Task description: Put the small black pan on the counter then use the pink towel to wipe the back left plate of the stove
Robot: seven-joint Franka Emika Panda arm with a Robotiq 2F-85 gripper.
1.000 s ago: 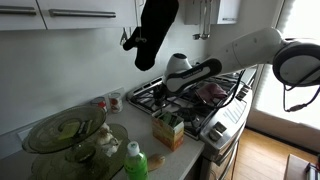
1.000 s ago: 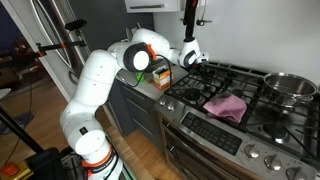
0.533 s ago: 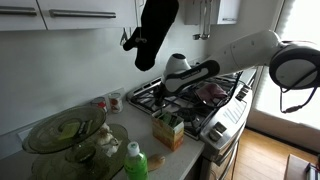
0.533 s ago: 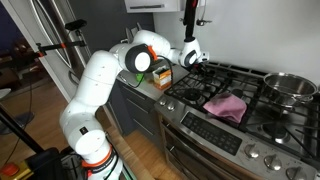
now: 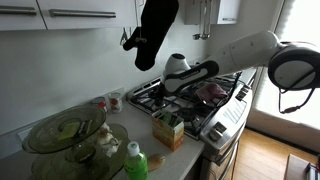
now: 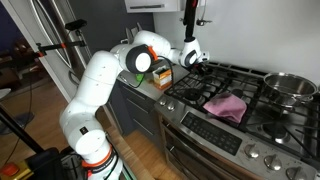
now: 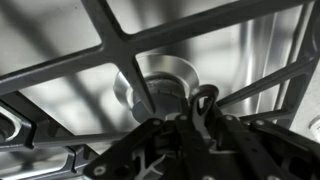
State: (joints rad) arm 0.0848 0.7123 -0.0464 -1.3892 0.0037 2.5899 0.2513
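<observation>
Stove (image 6: 214, 131): pink towel (image 6: 226, 105), steel pot (image 6: 290, 88) on grates; counter (image 5: 140, 126): carton (image 5: 168, 131), glass bowls (image 5: 64, 131)

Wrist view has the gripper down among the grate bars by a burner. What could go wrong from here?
1. The gripper sits low against the grate, so lifting could snag a bar.
2. Of the small black pan only a looped handle tip shows. A grip that far out could let it tilt or slip.
3. In an exterior view a carton crowds the counter, so the set-down could bump it.
</observation>
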